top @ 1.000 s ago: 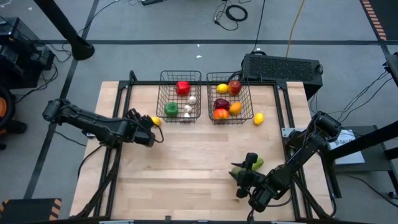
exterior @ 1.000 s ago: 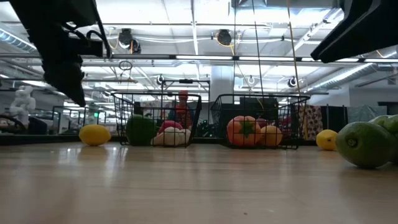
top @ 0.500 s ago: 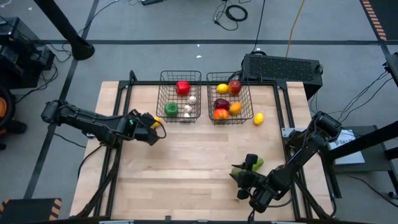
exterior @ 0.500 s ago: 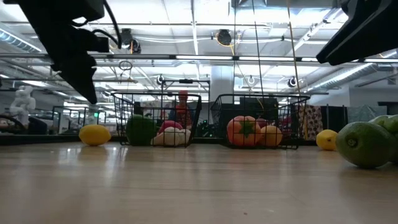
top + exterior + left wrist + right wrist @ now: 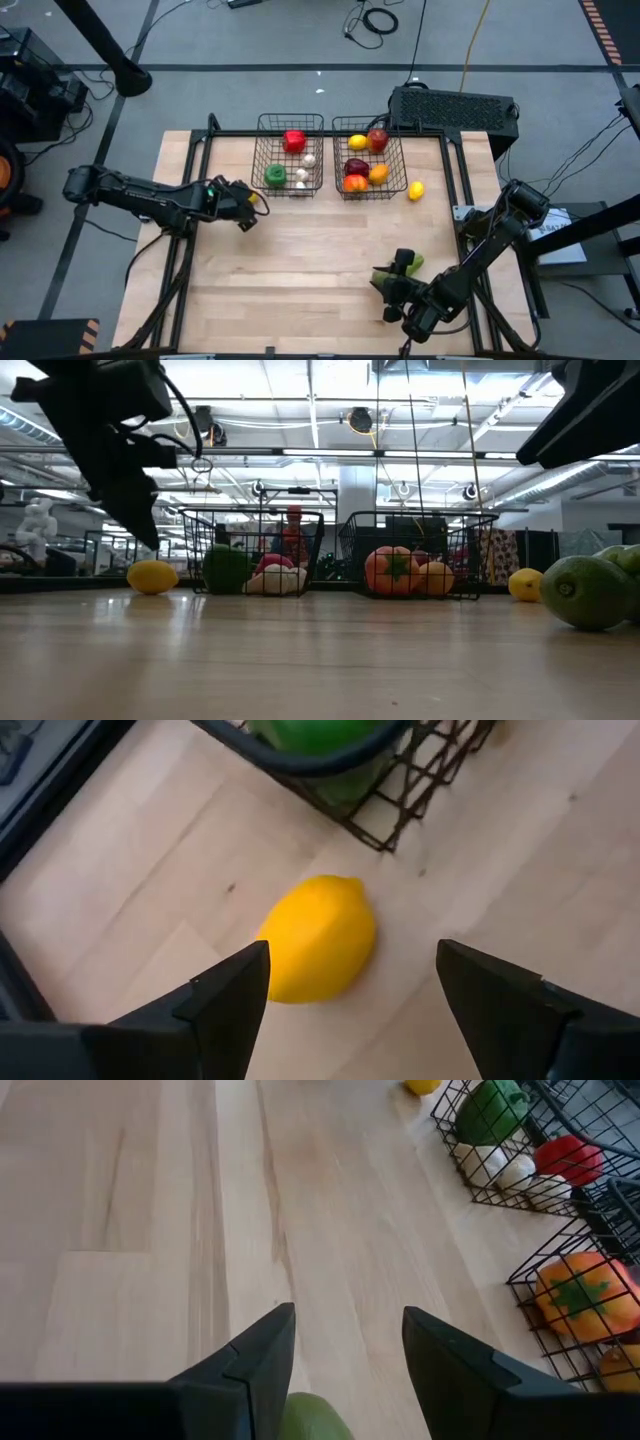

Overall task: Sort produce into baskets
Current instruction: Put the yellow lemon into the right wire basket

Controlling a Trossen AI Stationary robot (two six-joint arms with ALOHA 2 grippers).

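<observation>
High view: left gripper (image 5: 250,203) hung over a lemon (image 5: 318,937) on the desk (image 5: 300,260) beside the left basket (image 5: 291,155), fingers spread wide, nothing held. Right gripper (image 5: 385,283) sat near the front edge, fingers partly apart by green fruit (image 5: 411,263). Another lemon (image 5: 416,189) lay beside the right basket (image 5: 367,157).

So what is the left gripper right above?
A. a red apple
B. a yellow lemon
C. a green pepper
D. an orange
B. The left wrist view shows the yellow lemon lying on the table between the open fingers of the left gripper, just outside the corner of the left basket.
</observation>
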